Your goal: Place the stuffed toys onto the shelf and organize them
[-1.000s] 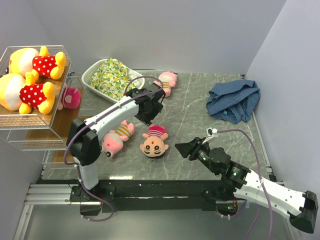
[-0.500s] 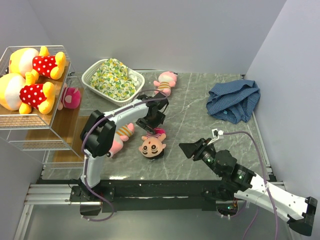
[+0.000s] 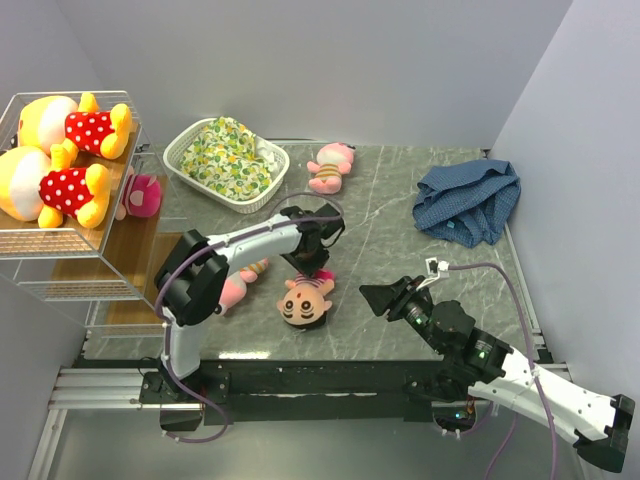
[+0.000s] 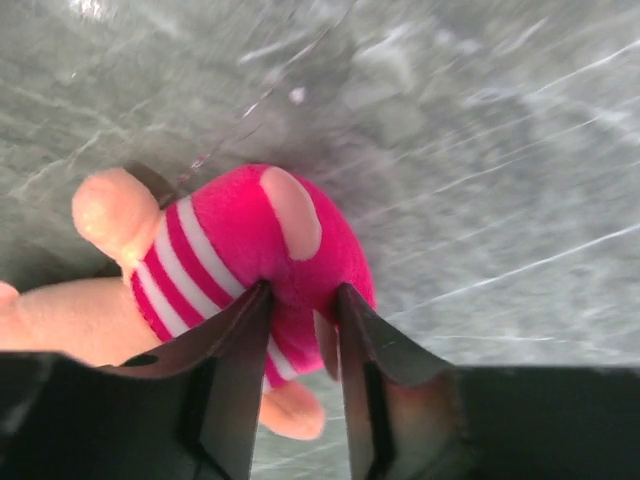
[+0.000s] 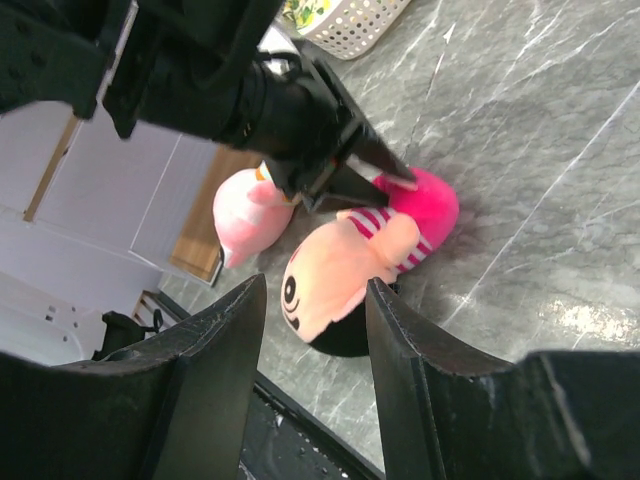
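Observation:
My left gripper (image 3: 313, 262) is shut on the pink body of a striped-shirt doll (image 3: 305, 300), which lies on the grey table with its head toward the near edge. In the left wrist view my jaws (image 4: 300, 310) pinch the doll's pink lower body (image 4: 250, 235). My right gripper (image 3: 375, 297) is open and empty, to the right of the doll; its wrist view looks at the doll's head (image 5: 335, 285). A pink animal (image 3: 232, 285) lies left of the doll. Another pink toy (image 3: 331, 165) lies at the back. Two yellow bears (image 3: 60, 125) (image 3: 55, 190) lie on the shelf's (image 3: 60, 243) top tier, and a pink toy (image 3: 140, 195) on its lower board.
A white basket (image 3: 182, 152) holding floral cloth stands at the back left beside the shelf. A blue checked cloth (image 3: 470, 200) lies crumpled at the back right. The left arm's purple cable loops above the table.
My left gripper came down from behind onto the doll and shut on its body; the doll shifted a little toward the near edge. My right gripper drew back slightly.

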Motion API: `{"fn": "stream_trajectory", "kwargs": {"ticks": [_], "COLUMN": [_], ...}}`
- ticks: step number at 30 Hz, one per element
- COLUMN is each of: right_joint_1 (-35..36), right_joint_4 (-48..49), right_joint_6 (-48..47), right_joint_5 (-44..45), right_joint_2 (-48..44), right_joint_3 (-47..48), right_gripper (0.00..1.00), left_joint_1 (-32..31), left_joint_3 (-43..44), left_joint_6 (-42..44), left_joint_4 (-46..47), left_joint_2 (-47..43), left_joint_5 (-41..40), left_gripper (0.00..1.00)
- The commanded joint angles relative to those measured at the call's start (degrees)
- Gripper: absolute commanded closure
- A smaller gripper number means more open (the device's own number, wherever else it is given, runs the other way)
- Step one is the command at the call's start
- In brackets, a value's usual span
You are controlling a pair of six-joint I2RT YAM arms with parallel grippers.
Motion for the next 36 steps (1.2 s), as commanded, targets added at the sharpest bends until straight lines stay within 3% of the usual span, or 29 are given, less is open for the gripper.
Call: {"fn": "stream_trajectory", "kwargs": {"ticks": [1,2,8,13,18,23,25,31,36], "right_joint_1": [-0.1,-0.1,-0.1,-0.1,-0.1,-0.1,-0.1,-0.2,-0.1], "right_joint_4": [2.3,2.1,1.2,0.2,-0.4,-0.6,-0.8,-1.6,-2.6], "right_joint_6": [-0.6,-0.5,-0.9,-1.8,-3.1,-4.0,-4.2,-4.4,-4.6], "right_joint_5": [1.0,1.0,1.6,3.1,4.4,5.5,5.6,6.4,6.8], "right_joint_2": [0.2,0.0,-1.8,-2.7,-2.1,-1.5,-1.0,-0.3,0.4], "right_joint_3": [0.8,1.0,2.2,4.3,6.1,7.2,7.5,8.2,9.0], "right_gripper": [0.48,0.48,0.48,0.47,0.44,0.41,0.40,0.38,0.37], "left_joint_1": [-1.3,-1.5,-3.6,-6.3,-10.6,-11.7,-11.7,-11.8,-12.7], "left_joint_3": [-4.6,-5.0,-0.9,9.6,8.5,0.1,-1.7,2.4,11.6], "left_joint_6": [1.8,1.9,6.7,20.7,35.6,63.7,67.8,78.7,79.7], "left_joint_4": [0.8,0.8,0.1,-3.9,-3.5,11.6,13.3,7.2,-7.5], "left_joint_2": [-0.7,-0.9,-4.9,-5.7,-9.4,-19.2,-21.6,-24.3,-21.7], "left_joint_5": [0.6,0.5,-8.8,-21.8,-39.0,-31.8,-30.7,-34.5,-41.4], "left_gripper": [0.69,0.87,0.99,0.99,0.99,0.99,0.99,0.99,0.99]}}
